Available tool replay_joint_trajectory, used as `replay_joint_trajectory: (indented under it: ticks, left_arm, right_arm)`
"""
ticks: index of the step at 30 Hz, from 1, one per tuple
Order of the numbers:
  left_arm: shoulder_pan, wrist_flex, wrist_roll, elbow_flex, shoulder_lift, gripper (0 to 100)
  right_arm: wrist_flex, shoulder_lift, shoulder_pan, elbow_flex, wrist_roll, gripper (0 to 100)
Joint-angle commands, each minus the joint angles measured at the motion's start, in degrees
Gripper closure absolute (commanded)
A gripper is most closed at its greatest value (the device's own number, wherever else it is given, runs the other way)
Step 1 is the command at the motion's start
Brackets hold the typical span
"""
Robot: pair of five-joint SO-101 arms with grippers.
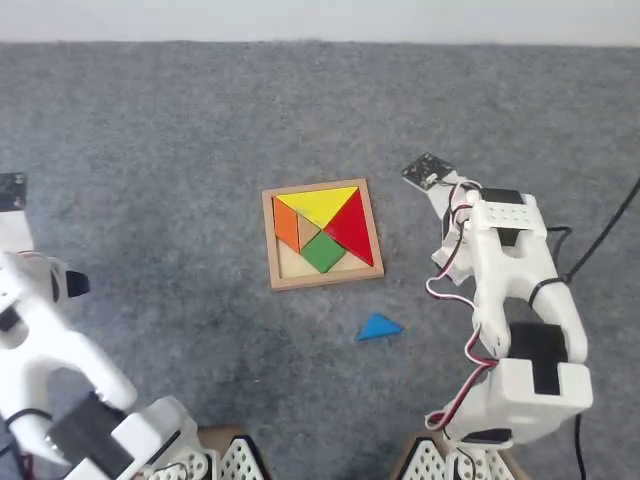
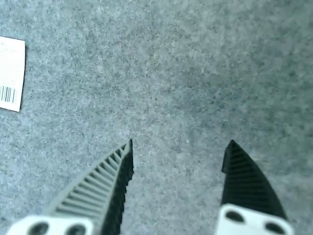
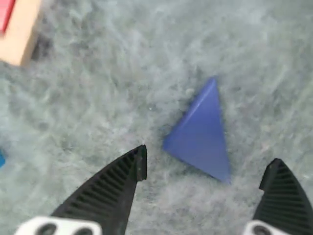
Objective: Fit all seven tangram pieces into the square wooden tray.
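high view: the square wooden tray (image 1: 330, 279) lies mid-carpet. it holds a yellow piece (image 1: 318, 205), a red piece (image 1: 352, 232), an orange piece (image 1: 286, 225) and a green piece (image 1: 322, 251), and part of its floor is bare. a bright blue triangle (image 1: 378, 327) lies on the grey carpet (image 1: 180, 130) outside the tray, just off its near right corner. it sits between the tray and the right arm (image 1: 510, 290), apart from both. the left arm (image 1: 60, 370) sits well away from the tray.

left wrist view: the left gripper (image 2: 181, 147) has its fingers spread wide, with carpet between them. a white label (image 2: 11, 73) lies off to one side.

right wrist view: the right gripper (image 3: 209, 156) is spread wide too. a violet-blue triangle (image 3: 200, 134) lies flat just ahead of the tips, one corner reaching between them and touching neither finger. the tray's corner lies well beyond. i cannot tell whether this is the triangle seen from above.
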Motion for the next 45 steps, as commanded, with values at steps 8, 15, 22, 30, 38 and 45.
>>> replay_joint_trajectory:
  ticks: [8, 15, 22, 30, 38, 45]
  left_arm:
    - [0.18, 0.44, -0.62, -0.48, -0.53, 71]
    - [0.18, 0.44, -0.62, -0.57, -0.62, 71]
    - [0.18, 0.44, -0.62, -0.66, -0.62, 72]
    - [0.18, 0.62, -0.62, -0.75, -0.62, 72]
    - [0.18, 0.7, -0.62, -0.84, -0.62, 72]
    - [0.18, 0.7, -0.62, -0.75, -0.62, 72]
  right_arm:
    - [-4.18, -0.48, 0.75, -1.05, 7.91, 62.6]
    - [-4.0, -0.4, 0.75, -0.79, 13.1, 62.7]
    - [-3.65, 4.35, 0.13, 0.7, 14.77, 63.3]
    - [0.22, 6.2, -0.13, -2.55, 12.04, 82.9]
    - [0.66, 3.38, -0.31, -6.24, 2.2, 84.2]
    - [1.01, -2.33, -5.93, -7.91, -8.88, 84.3]
